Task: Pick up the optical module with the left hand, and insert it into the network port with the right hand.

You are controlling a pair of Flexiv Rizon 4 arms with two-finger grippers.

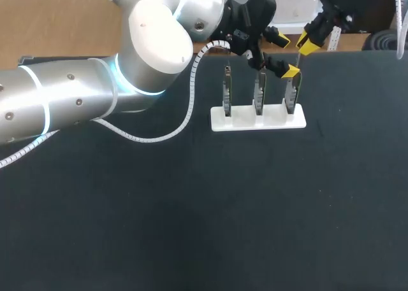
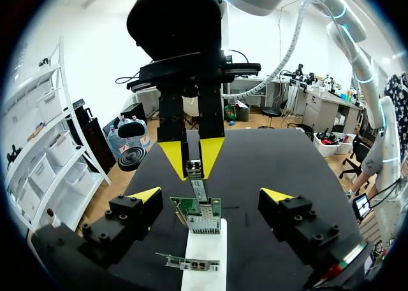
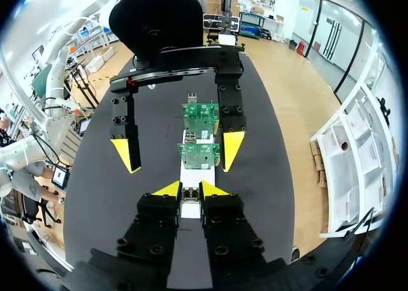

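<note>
My right gripper (image 3: 190,190) is shut on the small metal optical module (image 3: 190,194). It holds the module upright just above the rightmost green circuit board (image 1: 292,93) in the white holder (image 1: 258,121). In the left wrist view the module (image 2: 196,171) sits between the right gripper's yellow fingers (image 2: 173,158), its lower end close over that board's network port (image 2: 199,216). My left gripper (image 1: 288,56) stands open with nothing held, one finger on each side of the same board. Its own yellow tips (image 2: 145,194) are spread wide around the board.
The white holder (image 3: 191,174) carries three upright boards in a row; the other two (image 1: 226,92) (image 1: 259,91) stand left of the one under the module. Black cloth (image 1: 204,214) covers the table. The left arm (image 1: 76,106) stretches across the back left.
</note>
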